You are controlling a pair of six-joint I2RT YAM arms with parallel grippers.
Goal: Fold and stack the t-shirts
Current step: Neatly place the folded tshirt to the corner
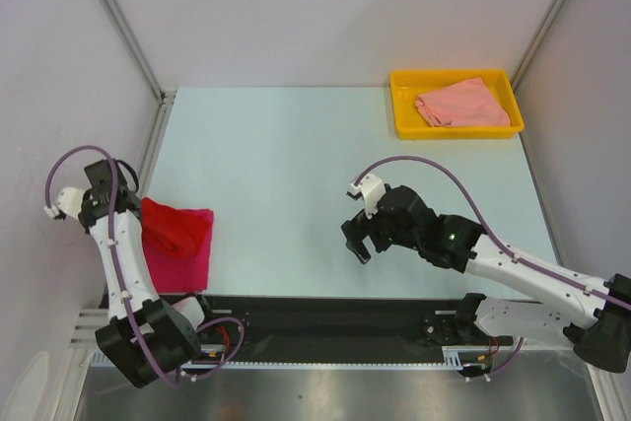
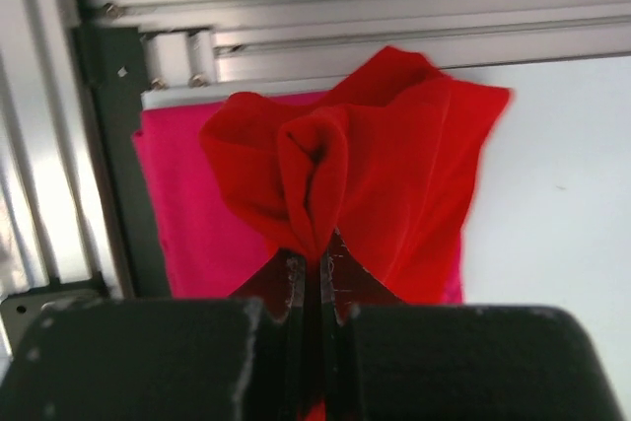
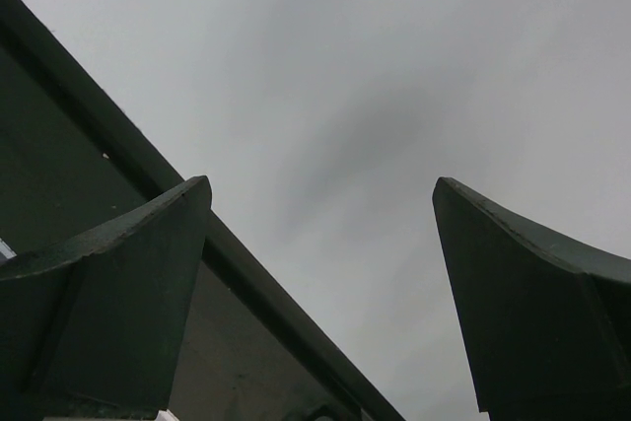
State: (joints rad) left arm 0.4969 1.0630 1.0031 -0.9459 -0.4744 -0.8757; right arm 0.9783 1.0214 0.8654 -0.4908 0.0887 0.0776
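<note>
The bright red t-shirt (image 1: 175,227) is bunched up at the table's near left corner, partly over the flat magenta t-shirt (image 1: 189,265). My left gripper (image 1: 141,212) is shut on a fold of the red t-shirt (image 2: 394,175). In the left wrist view the cloth hangs from the pinched jaws (image 2: 315,265), with the magenta t-shirt (image 2: 192,214) underneath. The pale salmon t-shirt (image 1: 463,104) lies crumpled in the tray at the back right. My right gripper (image 1: 360,240) hovers over the middle of the table, open and empty, its fingers (image 3: 148,273) wide apart over bare table.
A yellow plastic tray (image 1: 399,110) stands at the back right corner. An aluminium frame rail (image 2: 394,41) runs along the table's left edge, close to the shirts. Grey walls enclose the table on three sides.
</note>
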